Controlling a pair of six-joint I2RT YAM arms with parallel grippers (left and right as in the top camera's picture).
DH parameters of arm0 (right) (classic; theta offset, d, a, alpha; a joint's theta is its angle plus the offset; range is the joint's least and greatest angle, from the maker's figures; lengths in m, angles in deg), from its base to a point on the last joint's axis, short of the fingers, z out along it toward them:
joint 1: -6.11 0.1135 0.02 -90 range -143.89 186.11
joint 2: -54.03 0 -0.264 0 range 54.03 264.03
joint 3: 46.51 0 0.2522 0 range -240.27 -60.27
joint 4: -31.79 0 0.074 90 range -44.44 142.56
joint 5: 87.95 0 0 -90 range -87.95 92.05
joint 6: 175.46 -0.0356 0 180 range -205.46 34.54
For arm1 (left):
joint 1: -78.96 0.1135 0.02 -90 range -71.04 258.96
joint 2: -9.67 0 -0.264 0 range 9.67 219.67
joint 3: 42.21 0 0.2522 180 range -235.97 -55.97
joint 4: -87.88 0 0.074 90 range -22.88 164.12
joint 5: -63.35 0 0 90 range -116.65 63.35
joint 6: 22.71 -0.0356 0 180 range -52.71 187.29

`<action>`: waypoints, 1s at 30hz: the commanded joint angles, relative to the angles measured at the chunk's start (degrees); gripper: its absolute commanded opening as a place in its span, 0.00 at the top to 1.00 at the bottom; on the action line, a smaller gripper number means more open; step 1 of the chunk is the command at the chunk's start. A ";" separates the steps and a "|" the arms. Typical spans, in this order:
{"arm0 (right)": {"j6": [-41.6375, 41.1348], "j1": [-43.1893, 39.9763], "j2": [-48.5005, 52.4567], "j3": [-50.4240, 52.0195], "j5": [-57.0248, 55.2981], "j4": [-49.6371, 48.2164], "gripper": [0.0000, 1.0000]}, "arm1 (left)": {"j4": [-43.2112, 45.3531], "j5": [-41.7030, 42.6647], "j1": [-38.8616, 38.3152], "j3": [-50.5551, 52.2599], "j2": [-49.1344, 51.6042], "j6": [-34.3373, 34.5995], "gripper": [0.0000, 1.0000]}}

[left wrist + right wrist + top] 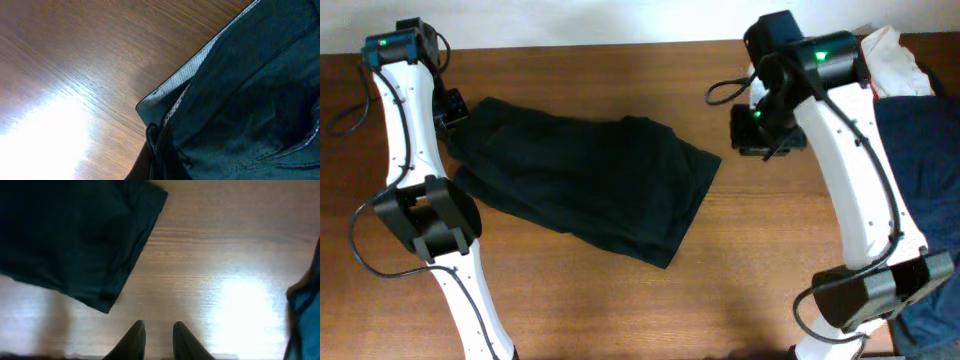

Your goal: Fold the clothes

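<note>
Overhead: dark garment, flat on bench, centre-left. My left gripper at its corner, clamped on it. My right gripper slightly apart, empty, clear of cloth. Advice: pinch both layers, lift evenly.
</note>
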 commanded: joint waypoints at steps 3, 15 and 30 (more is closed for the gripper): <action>-1.09 6.84 2.03 11.89 1.49 -3.41 0.52 | 0.24 -1.73 0.17 0.11 -0.15 -0.68 0.96; -3.02 2.23 4.00 30.99 13.94 -46.36 0.29 | -1.51 -2.14 1.84 0.11 -0.15 -0.66 0.94; 5.38 2.27 16.17 31.63 17.88 -55.32 0.48 | -1.49 -2.14 1.84 0.11 -0.15 -0.68 0.94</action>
